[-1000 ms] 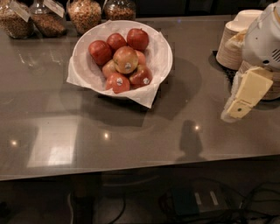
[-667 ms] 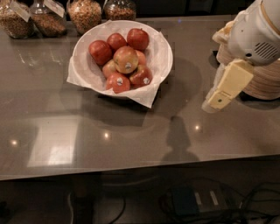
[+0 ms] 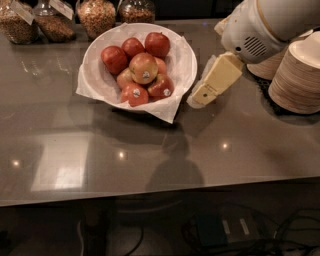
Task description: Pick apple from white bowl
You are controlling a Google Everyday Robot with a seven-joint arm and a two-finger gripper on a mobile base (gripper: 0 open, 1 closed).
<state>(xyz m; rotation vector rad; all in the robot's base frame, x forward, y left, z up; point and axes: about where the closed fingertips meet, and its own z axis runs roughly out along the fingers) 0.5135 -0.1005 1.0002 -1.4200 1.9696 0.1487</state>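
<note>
The white bowl [image 3: 100, 75], lined with a white paper sheet, stands on the grey counter at the upper left. It holds several apples. The palest apple [image 3: 143, 67], yellow-gold with a red blush and a small white sticker, lies on top in the middle, among darker red ones. My gripper [image 3: 204, 96] hangs from the white arm at the upper right. It sits just right of the bowl's rim, above the counter, pointing down and left.
Several glass jars [image 3: 95, 15] of grains and nuts stand behind the bowl along the back edge. Stacks of beige paper bowls [image 3: 297, 75] stand at the right edge. The counter's front edge [image 3: 160, 192] runs across below, with cables on the floor beneath.
My arm and gripper have moved left, from beside the paper bowls toward the white bowl's right rim. The apples have not moved.
</note>
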